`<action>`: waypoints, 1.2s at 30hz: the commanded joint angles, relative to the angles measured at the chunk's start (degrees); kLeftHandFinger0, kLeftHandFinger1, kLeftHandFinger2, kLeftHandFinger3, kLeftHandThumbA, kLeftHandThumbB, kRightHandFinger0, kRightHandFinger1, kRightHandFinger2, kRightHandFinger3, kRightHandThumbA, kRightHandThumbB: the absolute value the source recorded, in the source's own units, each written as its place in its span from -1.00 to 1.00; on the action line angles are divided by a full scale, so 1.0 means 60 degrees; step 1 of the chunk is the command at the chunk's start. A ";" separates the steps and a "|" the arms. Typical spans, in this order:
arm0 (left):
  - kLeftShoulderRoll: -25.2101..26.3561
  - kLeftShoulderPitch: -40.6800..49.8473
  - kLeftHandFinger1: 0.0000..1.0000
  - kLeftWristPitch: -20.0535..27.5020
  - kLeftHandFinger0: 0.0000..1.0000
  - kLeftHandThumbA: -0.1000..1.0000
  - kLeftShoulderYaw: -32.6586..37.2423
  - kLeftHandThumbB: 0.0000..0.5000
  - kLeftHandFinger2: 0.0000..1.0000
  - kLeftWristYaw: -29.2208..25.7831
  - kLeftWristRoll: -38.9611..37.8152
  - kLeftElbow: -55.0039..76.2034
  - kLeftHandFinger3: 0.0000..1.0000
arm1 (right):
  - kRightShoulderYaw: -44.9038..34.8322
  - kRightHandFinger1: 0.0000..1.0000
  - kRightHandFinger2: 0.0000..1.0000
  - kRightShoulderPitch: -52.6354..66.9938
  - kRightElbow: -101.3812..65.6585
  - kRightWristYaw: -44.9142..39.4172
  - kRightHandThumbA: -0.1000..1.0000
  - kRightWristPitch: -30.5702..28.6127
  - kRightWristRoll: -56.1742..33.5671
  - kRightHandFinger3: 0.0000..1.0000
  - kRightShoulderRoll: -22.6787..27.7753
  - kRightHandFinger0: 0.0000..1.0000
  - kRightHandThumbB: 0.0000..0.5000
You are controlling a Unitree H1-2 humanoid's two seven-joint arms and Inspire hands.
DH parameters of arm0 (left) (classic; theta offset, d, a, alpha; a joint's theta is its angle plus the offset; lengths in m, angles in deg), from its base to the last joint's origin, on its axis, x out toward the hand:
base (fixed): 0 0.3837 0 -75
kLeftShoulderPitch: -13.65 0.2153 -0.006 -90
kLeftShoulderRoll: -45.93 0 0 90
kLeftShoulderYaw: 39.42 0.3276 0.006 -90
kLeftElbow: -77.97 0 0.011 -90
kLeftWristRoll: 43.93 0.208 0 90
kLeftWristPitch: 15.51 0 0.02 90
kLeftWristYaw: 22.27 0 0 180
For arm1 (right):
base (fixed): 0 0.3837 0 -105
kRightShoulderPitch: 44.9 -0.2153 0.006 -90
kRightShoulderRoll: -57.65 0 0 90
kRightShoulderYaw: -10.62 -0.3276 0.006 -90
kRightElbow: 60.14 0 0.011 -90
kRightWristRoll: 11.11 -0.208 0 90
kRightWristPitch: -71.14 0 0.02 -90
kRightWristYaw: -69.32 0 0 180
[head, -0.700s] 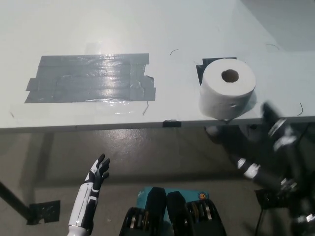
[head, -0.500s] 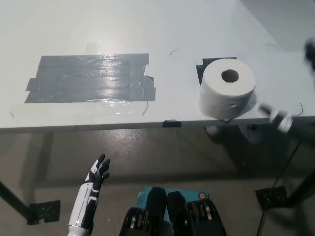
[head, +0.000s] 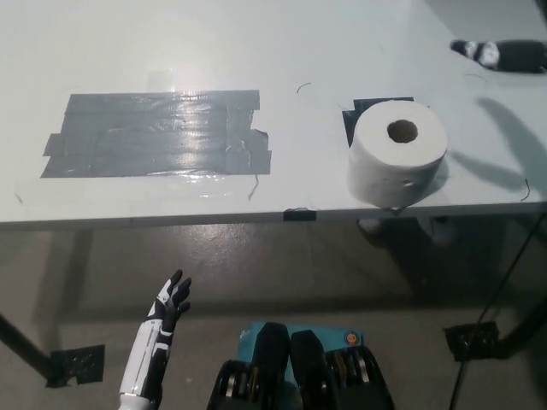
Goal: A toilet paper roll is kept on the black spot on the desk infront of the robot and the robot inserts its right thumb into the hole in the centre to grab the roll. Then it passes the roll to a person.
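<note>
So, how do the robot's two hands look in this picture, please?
The left hand is white with black fingers and black patches near the wrist, on a slim white forearm. The right hand is black with a small white or silver patch near its tip; it is blurred, so finer detail cannot be told.

Soft matt paper roll (head: pixel 397 152), glossy grey tape patch (head: pixel 158 134), smooth pale desk (head: pixel 282 43).
</note>
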 commanded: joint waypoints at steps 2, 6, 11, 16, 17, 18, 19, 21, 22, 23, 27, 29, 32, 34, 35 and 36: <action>-0.0070 -0.0126 1.00 0.0445 1.00 1.00 -0.0026 -0.33 1.00 -0.0184 -0.0009 0.0127 1.00 | 0.1916 1.00 1.00 -0.3702 0.4226 -0.3539 0.78 0.0903 0.0621 1.00 0.0420 1.00 0.24; -0.0071 -0.0209 1.00 0.0475 1.00 1.00 -0.0006 -0.32 1.00 -0.0169 0.0000 0.0090 1.00 | 0.2448 1.00 1.00 -0.4240 0.5445 -0.3428 0.68 0.1367 0.0804 1.00 -0.0057 1.00 0.68; -0.0110 -0.0180 1.00 0.0395 1.00 1.00 0.0020 -0.30 1.00 -0.0181 0.0042 0.0188 1.00 | 0.3161 1.00 1.00 -0.4615 0.6827 -0.3843 0.88 0.0413 0.0929 1.00 -0.0405 1.00 0.59; -0.0135 -0.0195 1.00 0.0389 1.00 1.00 -0.0012 -0.29 1.00 -0.0166 -0.0043 0.0224 1.00 | 0.3588 1.00 1.00 -0.4923 0.7966 -0.4024 0.87 0.0107 0.1094 1.00 -0.0717 1.00 0.53; -0.0118 -0.0240 1.00 0.0362 1.00 1.00 -0.0017 -0.29 1.00 -0.0154 -0.0030 0.0246 1.00 | 0.3701 1.00 1.00 -0.4975 0.8105 -0.3987 0.86 0.0032 0.1215 1.00 -0.0751 1.00 0.52; -0.0108 -0.0247 1.00 0.0370 1.00 1.00 -0.0015 -0.30 1.00 -0.0147 -0.0021 0.0242 1.00 | 0.3703 1.00 1.00 -0.5007 0.8208 -0.4001 0.81 0.0041 0.1218 1.00 -0.0782 1.00 0.50; -0.0097 -0.0248 1.00 0.0408 1.00 1.00 -0.0014 -0.31 1.00 -0.0151 -0.0005 0.0214 1.00 | 0.3745 1.00 1.00 -0.5063 0.8389 -0.4076 0.78 0.0027 0.1246 1.00 -0.0839 1.00 0.45; -0.0100 -0.0251 1.00 0.0449 1.00 1.00 -0.0024 -0.31 1.00 -0.0158 -0.0022 0.0186 1.00 | 0.3867 1.00 1.00 -0.5162 0.8645 -0.4155 0.74 -0.0107 0.1367 1.00 -0.0902 1.00 0.45; -0.0112 -0.0256 1.00 0.0501 1.00 1.00 -0.0036 -0.33 1.00 -0.0163 -0.0065 0.0160 1.00 | 0.3871 1.00 1.00 -0.5189 0.8780 -0.4166 0.71 -0.0144 0.1386 1.00 -0.0955 1.00 0.53; -0.0115 -0.0259 1.00 0.0521 1.00 1.00 -0.0040 -0.33 1.00 -0.0167 -0.0071 0.0149 1.00 | 0.3854 1.00 1.00 -0.5205 0.8849 -0.4172 0.70 -0.0174 0.1400 1.00 -0.0976 1.00 0.55; -0.0091 -0.0289 1.00 0.0492 1.00 1.00 -0.0031 -0.35 1.00 -0.0148 -0.0040 0.0145 1.00 | 0.3985 1.00 1.00 -0.5270 0.9060 -0.4528 0.77 -0.0595 0.1549 1.00 -0.1046 1.00 0.71; -0.0091 -0.0290 1.00 0.0467 1.00 1.00 -0.0027 -0.34 1.00 -0.0140 -0.0036 0.0156 1.00 | 0.3992 1.00 1.00 -0.5297 0.9160 -0.4637 0.78 -0.0757 0.1605 1.00 -0.1086 1.00 0.72; -0.0111 -0.0338 1.00 0.0504 1.00 1.00 -0.0043 -0.33 1.00 -0.0180 -0.0018 0.0115 1.00 | 0.4107 1.00 1.00 -0.5371 0.9326 -0.4815 0.86 -0.0952 0.1776 1.00 -0.1143 1.00 0.60; -0.0089 -0.0335 1.00 0.0466 1.00 1.00 -0.0049 -0.33 1.00 -0.0180 0.0011 0.0148 1.00 | 0.4071 1.00 1.00 -0.5378 0.9437 -0.4751 0.84 -0.0936 0.1824 1.00 -0.1198 1.00 0.54; -0.0072 -0.0338 1.00 0.0462 1.00 1.00 -0.0041 -0.33 1.00 -0.0170 0.0029 0.0145 1.00 | 0.4105 1.00 1.00 -0.5390 0.9486 -0.4758 0.85 -0.1044 0.1900 1.00 -0.1226 1.00 0.55; -0.0077 -0.0336 1.00 0.0456 1.00 1.00 -0.0032 -0.33 1.00 -0.0166 0.0035 0.0149 1.00 | 0.4089 1.00 1.00 -0.5373 0.9469 -0.4760 0.86 -0.1037 0.1922 1.00 -0.1219 1.00 0.58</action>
